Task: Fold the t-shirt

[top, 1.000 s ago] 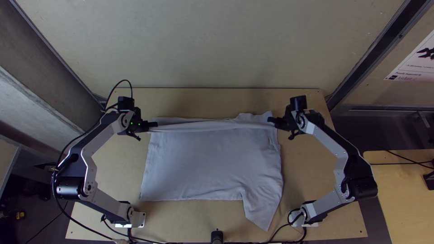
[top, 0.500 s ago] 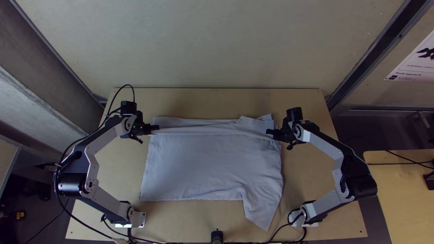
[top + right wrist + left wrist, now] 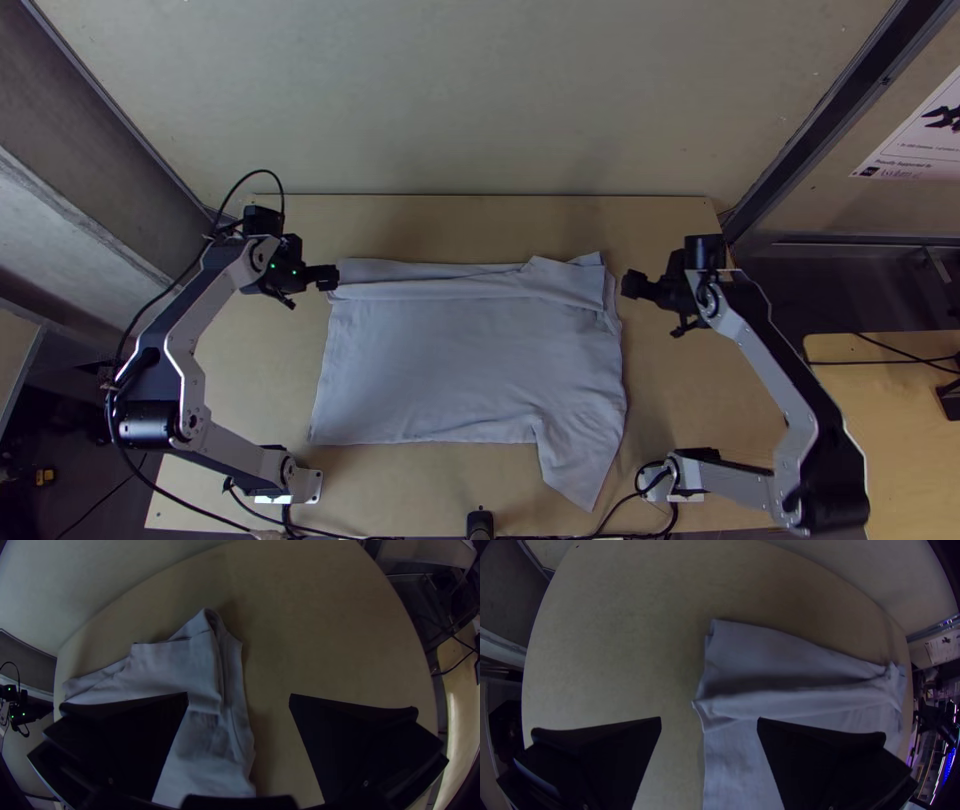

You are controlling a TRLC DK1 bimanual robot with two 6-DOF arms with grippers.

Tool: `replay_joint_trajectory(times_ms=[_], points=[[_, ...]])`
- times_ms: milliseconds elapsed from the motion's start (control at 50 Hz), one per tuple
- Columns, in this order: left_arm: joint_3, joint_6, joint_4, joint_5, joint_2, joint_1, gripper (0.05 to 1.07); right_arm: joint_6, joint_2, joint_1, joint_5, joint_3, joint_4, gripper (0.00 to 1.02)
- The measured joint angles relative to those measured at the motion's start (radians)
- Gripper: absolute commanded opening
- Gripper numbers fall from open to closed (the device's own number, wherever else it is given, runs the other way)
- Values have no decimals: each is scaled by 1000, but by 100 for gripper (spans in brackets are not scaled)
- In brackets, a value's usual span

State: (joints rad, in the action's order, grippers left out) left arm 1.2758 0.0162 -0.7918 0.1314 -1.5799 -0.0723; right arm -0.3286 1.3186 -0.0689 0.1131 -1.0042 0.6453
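Between the left tool (image 3: 334, 277) and the right tool (image 3: 626, 284), both spread wide, lies the t-shirt (image 3: 470, 360)

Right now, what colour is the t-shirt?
Plain light grey, slightly bluish, with no print visible; the t-shirt shows best in the top view.

You have the plain, pale grey t-shirt (image 3: 460, 360) lying mostly flat on the light wooden table (image 3: 250, 370). Along its far side you see a narrow band folded over toward the near side — layered and a little rumpled at its right end — while at the near right a pointed flap juts toward the table's near edge.
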Motion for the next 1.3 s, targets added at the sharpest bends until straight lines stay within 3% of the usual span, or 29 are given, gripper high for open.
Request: replay_joint_trajectory(times_ms=[180,360,540,980,1300], points=[[28,-45,-211,5,49,5,103,0,-80,0,0,-62,200,99],[24,-90,-483,7,106,27,103,0,-151,0,0,-85,303,99],[-102,-142,-590,3,203,52,103,0,-186,-23,0,-85,382,99],[-399,-166,-639,-163,373,299,103,0,-186,-82,0,-72,412,99],[-508,-179,-554,-174,256,341,103,0,-185,-90,0,-52,413,99]])
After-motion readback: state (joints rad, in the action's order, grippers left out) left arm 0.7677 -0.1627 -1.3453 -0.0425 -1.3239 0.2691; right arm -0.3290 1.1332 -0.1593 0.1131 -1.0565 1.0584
